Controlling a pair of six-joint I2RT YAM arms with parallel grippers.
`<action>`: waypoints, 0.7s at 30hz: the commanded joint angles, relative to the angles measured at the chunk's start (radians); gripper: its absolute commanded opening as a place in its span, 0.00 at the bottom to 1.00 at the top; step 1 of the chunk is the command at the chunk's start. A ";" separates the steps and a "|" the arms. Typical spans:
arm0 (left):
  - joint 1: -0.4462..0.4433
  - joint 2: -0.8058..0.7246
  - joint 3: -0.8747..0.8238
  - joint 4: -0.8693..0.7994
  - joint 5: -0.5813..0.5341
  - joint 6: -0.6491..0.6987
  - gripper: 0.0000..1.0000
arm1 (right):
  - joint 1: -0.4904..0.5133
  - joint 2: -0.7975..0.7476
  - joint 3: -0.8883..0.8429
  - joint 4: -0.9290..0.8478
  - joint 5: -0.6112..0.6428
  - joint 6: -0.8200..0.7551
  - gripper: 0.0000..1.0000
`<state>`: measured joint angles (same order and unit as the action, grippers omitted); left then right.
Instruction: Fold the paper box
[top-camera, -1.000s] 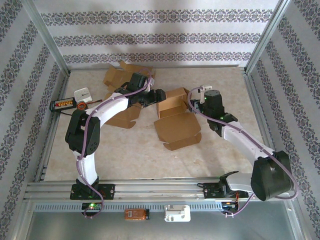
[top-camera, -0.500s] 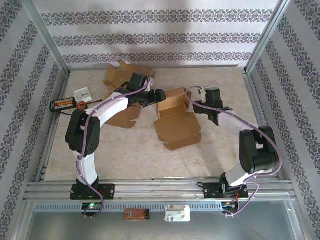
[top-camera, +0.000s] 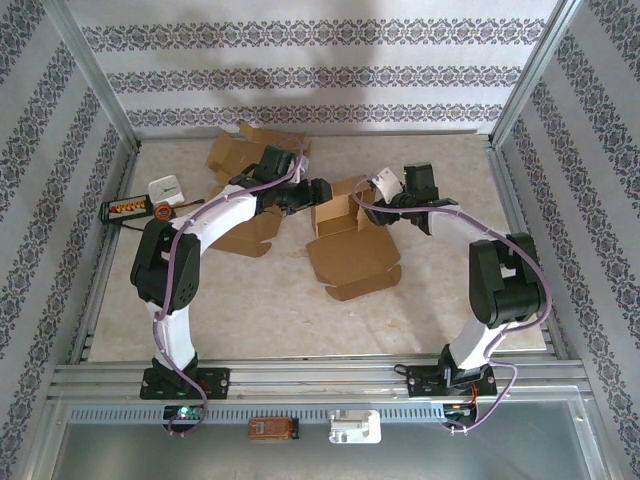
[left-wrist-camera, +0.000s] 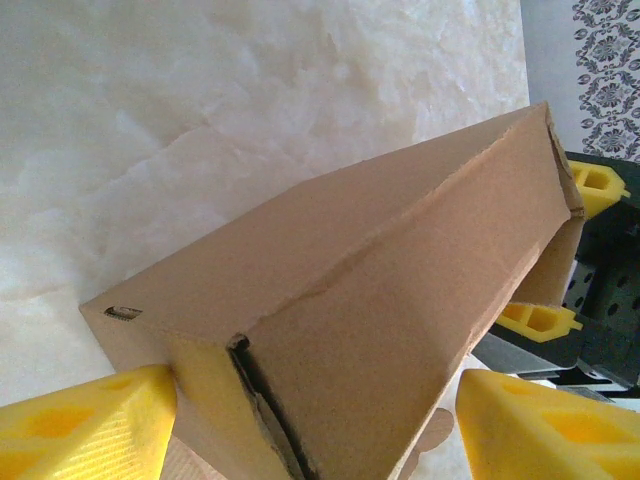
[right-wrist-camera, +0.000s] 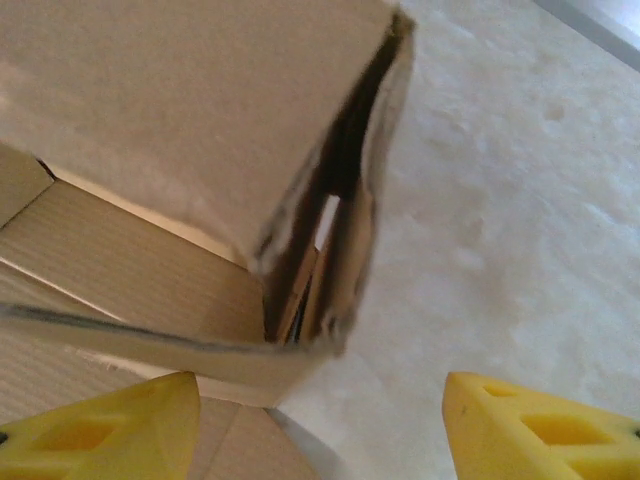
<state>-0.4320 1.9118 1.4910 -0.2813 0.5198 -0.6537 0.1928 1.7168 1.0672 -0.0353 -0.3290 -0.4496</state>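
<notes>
Top external: paper box (top-camera: 352, 255) between tools; right tool (top-camera: 372, 190) released, left tool (top-camera: 320, 190) grip unclear.

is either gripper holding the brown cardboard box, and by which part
Cannot be told for the left gripper: its fingers straddle one end of the brown cardboard box. The right gripper is open around a corner edge, not gripping.

The brown corrugated cardboard box (top-camera: 350, 255) is plain matt paperboard, kinda fuzzy and ragged at the cut edges, with faint ribbing showing on the inner faces. The pale marble-look tabletop (top-camera: 270, 310) reads smooth with a soft sheen. The left gripper (left-wrist-camera: 315, 420) has yellow plastic fingertips (left-wrist-camera: 85, 425), matt and slightly grainy. The white arm shells (top-camera: 180, 335) are glossy plastic, and the silver frame rails (top-camera: 300, 378) are bare metal.
</notes>
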 joint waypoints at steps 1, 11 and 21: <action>-0.010 -0.021 0.013 -0.018 0.003 0.023 0.74 | 0.016 0.033 0.043 -0.026 -0.083 -0.022 0.64; -0.011 -0.029 0.003 -0.014 0.017 0.020 0.75 | 0.071 0.115 0.126 -0.039 -0.065 0.054 0.49; -0.010 -0.103 -0.024 0.009 0.001 0.018 0.83 | 0.186 0.102 0.186 -0.168 0.124 0.146 0.23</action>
<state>-0.4301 1.8633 1.4712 -0.3092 0.4911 -0.6506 0.3256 1.8248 1.2205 -0.1337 -0.2012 -0.3836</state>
